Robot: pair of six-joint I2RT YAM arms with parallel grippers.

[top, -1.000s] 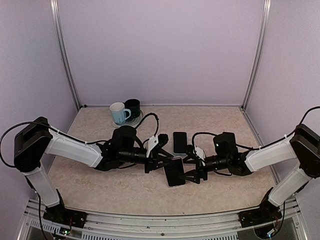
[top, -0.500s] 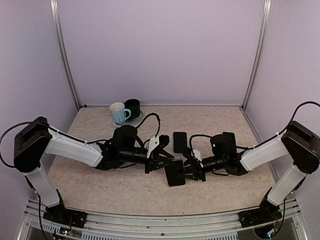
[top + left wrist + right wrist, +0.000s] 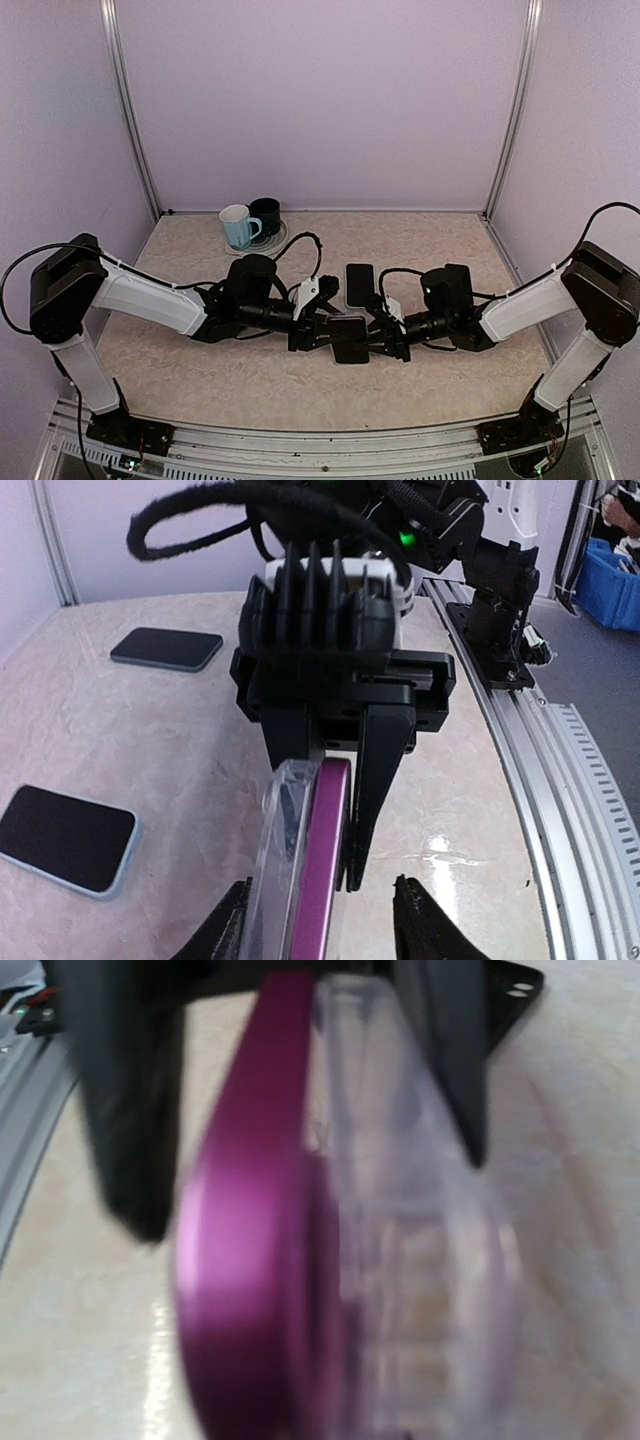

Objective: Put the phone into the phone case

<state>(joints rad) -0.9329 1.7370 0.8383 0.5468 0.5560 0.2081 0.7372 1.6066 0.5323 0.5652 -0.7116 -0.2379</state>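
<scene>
While your right jaws clamp purple phone (image 3: 325, 865) against clear case (image 3: 283, 815) (left jaws: can't tell), it looks not fully seated.

A light blue mug (image 3: 236, 228) and a dark mug (image 3: 268, 213) made two; a purple phone (image 3: 320, 880) and two dark phones (image 3: 165, 648) (image 3: 66, 838) made three; the clear case (image 3: 280, 850) was one.

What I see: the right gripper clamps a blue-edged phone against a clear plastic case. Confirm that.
Wrong colour: it is a magenta-edged phone, not blue-edged, as the left wrist view shows. The right gripper does clamp it against the clear plastic case.
</scene>
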